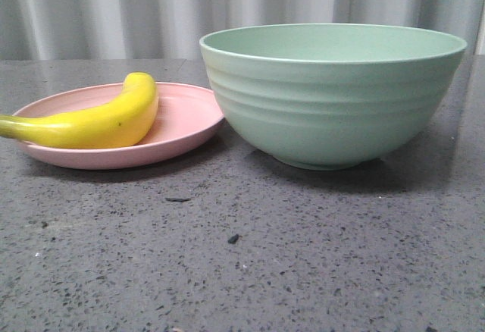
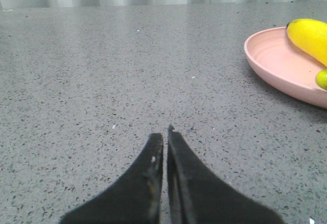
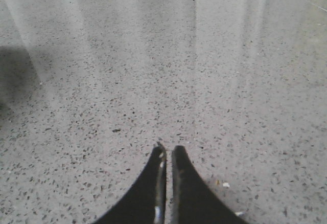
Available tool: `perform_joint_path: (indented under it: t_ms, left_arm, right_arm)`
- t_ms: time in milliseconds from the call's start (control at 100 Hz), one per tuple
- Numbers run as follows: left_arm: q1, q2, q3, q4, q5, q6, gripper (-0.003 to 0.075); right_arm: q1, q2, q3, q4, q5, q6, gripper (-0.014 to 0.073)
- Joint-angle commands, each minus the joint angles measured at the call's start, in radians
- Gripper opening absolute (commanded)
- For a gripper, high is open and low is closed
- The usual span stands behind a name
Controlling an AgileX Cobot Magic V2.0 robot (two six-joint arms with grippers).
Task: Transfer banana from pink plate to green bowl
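Glossy yellow curved banana lies on shallow pale pink round plate, just left of tall ridged mint-green bowl, on speckled grey stone counter. Left claw closed, empty, over bare counter. Right claw likewise.

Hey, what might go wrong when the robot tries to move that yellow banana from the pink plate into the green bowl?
1. The glossy, curved yellow banana overhangs the shallow pale pink plate at its stem end, so a push could roll it or tip the plate.
2. The deep mint-green ridged bowl stands far taller than the plate and almost touches it, so a low carry may strike its rim.
3. The left gripper is shut; it must open first.
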Motion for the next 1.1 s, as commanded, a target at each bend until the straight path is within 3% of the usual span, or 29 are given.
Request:
perform_joint_path:
  t_ms: [0,810,1090]
  left_arm:
    - [0.004,-0.028,0.009,-0.001,-0.09,-0.005,-0.002]
    - [0.004,-0.028,0.009,-0.001,-0.213,-0.005,-0.002]
    - [0.004,-0.028,0.009,-0.001,-0.229,-0.005,-0.002]
  right_arm:
    - [-0.005,-0.019,0.023,-0.016,-0.014,-0.006,-0.0064]
    - [-0.005,-0.019,0.023,-0.022,-0.019,-0.006,-0.0064]
    - [-0.005,-0.019,0.023,-0.022,-0.293,-0.006,-0.0064]
